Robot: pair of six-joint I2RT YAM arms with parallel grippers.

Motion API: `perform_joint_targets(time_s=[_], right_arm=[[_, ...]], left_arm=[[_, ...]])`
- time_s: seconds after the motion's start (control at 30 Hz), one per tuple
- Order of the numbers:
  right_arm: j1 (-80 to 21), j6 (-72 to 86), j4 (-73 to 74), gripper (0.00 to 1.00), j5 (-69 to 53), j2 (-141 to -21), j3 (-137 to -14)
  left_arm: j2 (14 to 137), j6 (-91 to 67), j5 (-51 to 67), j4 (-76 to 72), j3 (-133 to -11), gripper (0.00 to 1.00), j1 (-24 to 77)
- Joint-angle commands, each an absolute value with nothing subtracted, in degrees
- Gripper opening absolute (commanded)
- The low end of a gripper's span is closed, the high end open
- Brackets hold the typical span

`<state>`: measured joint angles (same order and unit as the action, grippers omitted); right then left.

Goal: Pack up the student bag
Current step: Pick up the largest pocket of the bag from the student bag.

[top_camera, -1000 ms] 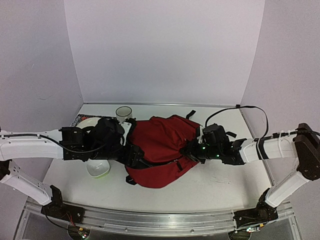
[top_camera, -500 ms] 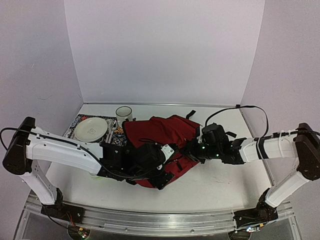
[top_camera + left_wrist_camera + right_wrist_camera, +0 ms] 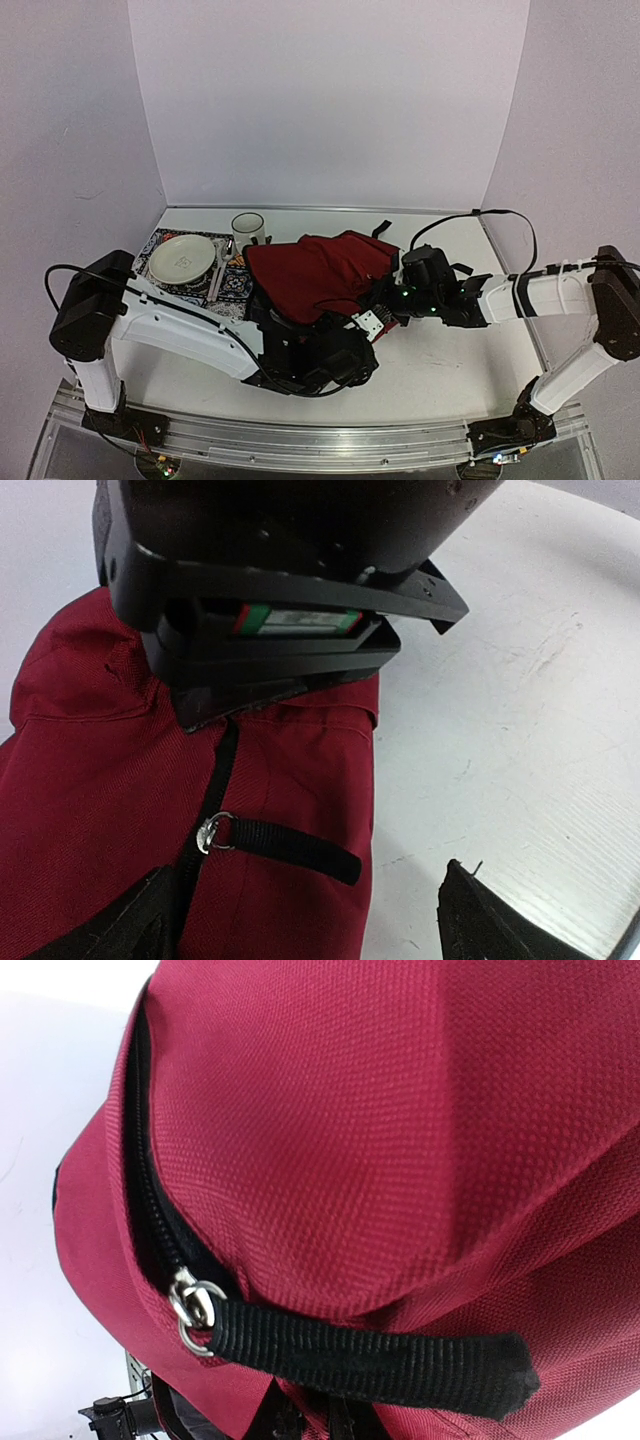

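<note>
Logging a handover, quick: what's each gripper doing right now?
Left gripper: open, empty, over the student bag.
Right gripper: closed on the student bag's fabric.

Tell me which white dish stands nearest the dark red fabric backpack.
The white mug with the dark rim, at the dark red fabric backpack's far-left corner; the round white plate lies farther left on the patterned mat.

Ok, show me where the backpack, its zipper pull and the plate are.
backpack (image 3: 310, 275), top view, red fabric of its upper face.
zipper pull (image 3: 365, 1360), right wrist view, middle of the black webbing tab.
plate (image 3: 182, 258), top view, bare middle of the dish.
</note>
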<state>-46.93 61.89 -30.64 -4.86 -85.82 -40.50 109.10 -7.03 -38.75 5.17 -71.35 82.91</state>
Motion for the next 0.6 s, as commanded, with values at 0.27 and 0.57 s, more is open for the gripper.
perform_joint_targets(time_s=[0.27, 0.57], right_arm=[[-47.8, 61.6, -29.8, 0.11, -4.5, -85.7, -43.0], [-47.8, 60.5, -29.0, 0.12, -4.2, -86.2, -43.6]], left_arm=[[106.5, -8.5, -52.0, -2.6, -70.4, 0.62, 83.6], [100.1, -11.9, -41.1, -4.1, -63.8, 0.11, 83.4]])
